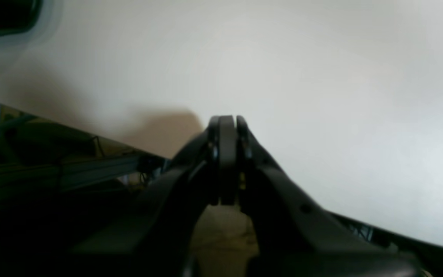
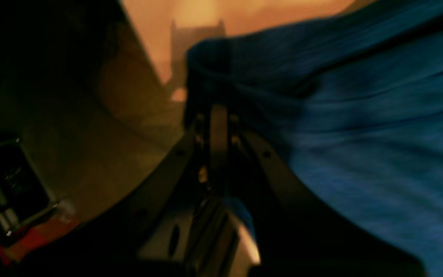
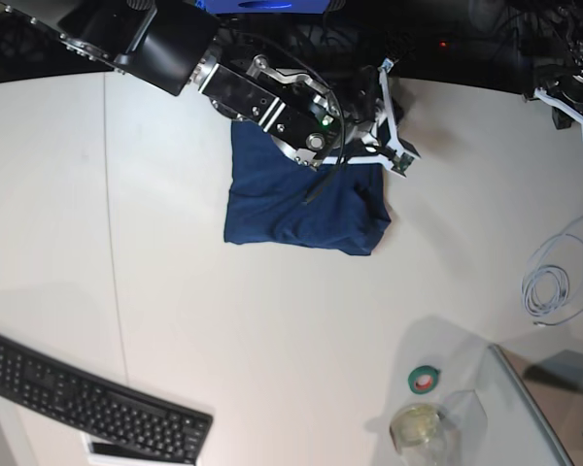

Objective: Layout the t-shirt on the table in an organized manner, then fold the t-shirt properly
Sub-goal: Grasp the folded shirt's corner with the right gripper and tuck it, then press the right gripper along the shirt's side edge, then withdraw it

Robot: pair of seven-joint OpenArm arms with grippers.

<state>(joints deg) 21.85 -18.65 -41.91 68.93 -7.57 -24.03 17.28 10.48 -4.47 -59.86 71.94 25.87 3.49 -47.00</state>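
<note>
The dark navy t-shirt [image 3: 301, 194] lies bunched in a rough rectangle on the far middle of the white table [image 3: 272, 320]. My right gripper [image 3: 394, 146] is at the shirt's far right corner. In the right wrist view the right gripper [image 2: 218, 105] is shut, with blue fabric of the t-shirt [image 2: 360, 134] wrapped over its tips and stretching off to the right. My left gripper [image 1: 227, 119] is shut with nothing in it, over bare table [image 1: 321, 77] near its edge. In the base view the left arm [image 3: 571, 87] sits at the far right corner, away from the shirt.
A black keyboard [image 3: 87, 403] lies at the front left. A green tape roll [image 3: 426, 379] and a clear jar [image 3: 420, 427] stand at the front right, beside a clear tray [image 3: 539, 408]. A coiled white cable [image 3: 554, 282] lies at the right. A thin seam [image 3: 112, 243] crosses the table.
</note>
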